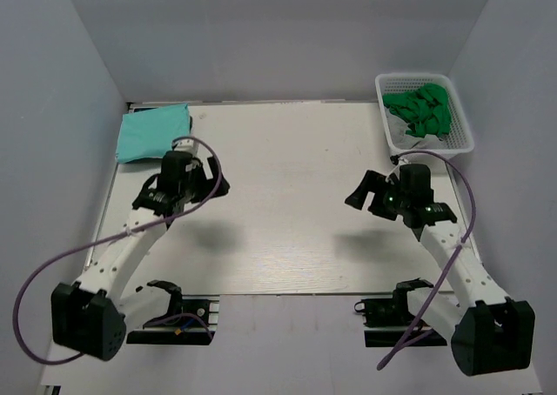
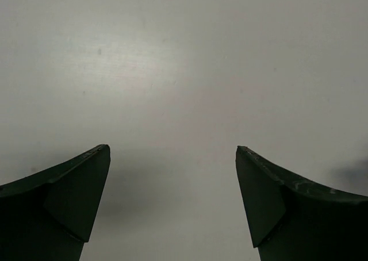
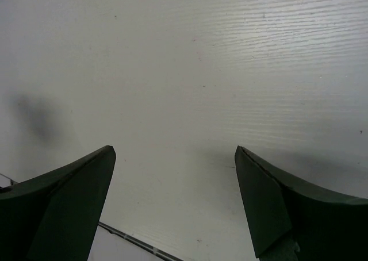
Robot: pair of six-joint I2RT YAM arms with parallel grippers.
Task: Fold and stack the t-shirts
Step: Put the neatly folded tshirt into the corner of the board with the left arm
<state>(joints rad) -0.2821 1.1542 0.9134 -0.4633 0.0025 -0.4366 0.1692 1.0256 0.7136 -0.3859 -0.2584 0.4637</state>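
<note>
The left gripper point(image 1: 211, 179) hangs over bare table point(image 1: 287, 151) with its jaws spread wide and nothing between them. The left wrist view shows the two dark fingertips point(image 2: 86, 180) far apart above plain white surface. Its fingers point toward the basket point(image 1: 459, 121) side of the table.

The light teal t-shirt point(image 1: 152, 132) lies behind that gripper. It is folded into a flat rectangle at the far edge of the table, at the end opposite the basket. From above, the wrist sits just beside the shirt's near corner, but it is held above the shirt and does not touch it.

The right gripper point(image 1: 365, 197) is likewise wide open and empty. It hovers over wood-grained tabletop nearer than the basket and inward of it, with its tips point(image 3: 86, 180) turned away from the basket. It is well apart from the teal shirt.

The basket itself holds crumpled dark green fabric point(image 1: 422, 108). No white shirt can be made out with certainty.
</note>
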